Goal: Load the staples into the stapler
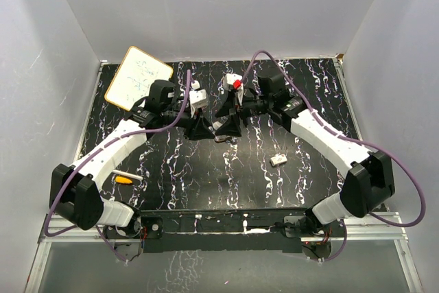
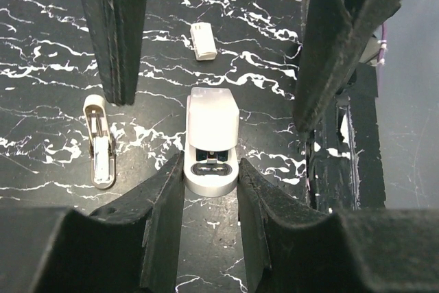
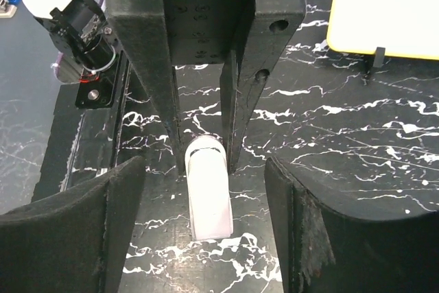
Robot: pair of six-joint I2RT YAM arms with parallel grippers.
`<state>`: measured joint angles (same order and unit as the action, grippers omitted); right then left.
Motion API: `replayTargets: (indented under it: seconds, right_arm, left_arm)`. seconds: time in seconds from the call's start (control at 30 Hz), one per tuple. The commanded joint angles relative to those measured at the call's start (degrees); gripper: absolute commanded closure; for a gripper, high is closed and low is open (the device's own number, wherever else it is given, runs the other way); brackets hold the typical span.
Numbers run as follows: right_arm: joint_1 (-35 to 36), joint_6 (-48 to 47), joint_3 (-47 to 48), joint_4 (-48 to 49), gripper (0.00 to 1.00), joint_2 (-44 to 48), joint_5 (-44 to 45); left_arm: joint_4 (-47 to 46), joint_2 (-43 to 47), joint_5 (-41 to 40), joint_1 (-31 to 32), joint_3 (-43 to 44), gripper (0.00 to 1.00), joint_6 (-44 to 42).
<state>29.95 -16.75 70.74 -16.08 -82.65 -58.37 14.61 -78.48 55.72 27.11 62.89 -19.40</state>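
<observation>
- Above the bench (image 1: 178, 176), left pincer (image 2: 211, 166) clamps the stapler (image 2: 212, 121), its length pointing at the open right pincer (image 3: 204, 169).
- Staple box (image 1: 278, 160) lies off to the right, nearer the right arm (image 1: 322, 135).

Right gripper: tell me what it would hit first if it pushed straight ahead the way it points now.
Most likely the white stapler, which lies dead ahead of the open right gripper. The left gripper's fingers clamp its far end just beyond. Depth is unclear.

White-and-black arms (image 1: 113, 147) (purple cables (image 1: 261, 52)) with black fingers (image 2: 161, 231).
</observation>
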Motion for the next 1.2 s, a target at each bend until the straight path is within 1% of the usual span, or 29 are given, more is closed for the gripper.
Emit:
replayTargets:
  seconds: [0.0, 0.13, 0.3, 0.4, 0.47, 0.53, 0.67, 0.83, 0.97, 1.03, 1.1, 1.17]
  right_arm:
    - [0.99, 0.49, 3.03, 0.58, 0.31, -1.66, -0.06]
    - [1.51, 0.88, 3.3, 0.61, 0.39, -2.84, -0.01]
    - [1.51, 0.96, 3.26, 0.77, 0.61, -2.9, -0.03]
    - [1.35, 0.98, 3.07, 0.78, 0.7, -2.29, 0.45]
    - [0.54, 1.02, 2.37, 0.76, 0.73, -1.34, 0.58]
    - [-1.59, 1.36, 0.4, 1.65, 0.75, 0.35, -0.14]
    - [-5.58, 2.76, -6.21, 5.04, 0.75, 5.23, -1.48]
    - [-10.11, 3.05, -11.57, 5.66, 0.74, 9.42, -1.85]
    - [-11.73, 3.32, -15.15, 5.79, 0.74, 11.35, -2.35]
    - [-11.83, 1.76, -18.16, 5.56, 0.72, 11.35, -2.24]
    - [-11.76, -0.09, -19.96, 4.25, 0.65, 10.55, -2.76]
    - [-11.79, -2.05, -19.8, 2.01, 0.52, 9.43, -3.29]
  left_arm:
    - [1.03, 0.35, -0.33, 0.48, 2.31, 1.0, -1.89]
    - [1.12, 0.34, -0.59, 0.66, 2.33, 1.0, -1.98]
    - [1.47, 0.34, -1.02, 0.74, 2.01, 1.0, -2.69]
    - [1.43, 0.63, -1.06, 0.75, 1.35, 1.0, -3.38]
    - [1.55, 1.26, -1.03, 0.75, 0.96, 1.0, -3.77]
    - [1.94, 2.05, -1.01, 0.6, 0.71, 1.0, -4.22]
    - [1.01, 3.27, 1.19, -1.26, -0.1, 1.0, -3.47]
    - [-0.31, 4.1, 3.38, -3.05, -0.22, 1.0, -1.88]
    - [-1.41, 4.47, 4.46, -4.0, -0.22, 1.0, -0.37]
    - [-2.6, 4.66, 5.45, -4.61, -0.27, 1.0, 1.08]
    - [-3.71, 4.75, 5.98, -5.03, -0.37, 1.0, 2.27]
    - [-3.61, 4.79, 5.66, -5.14, -0.59, 1.0, 1.89]
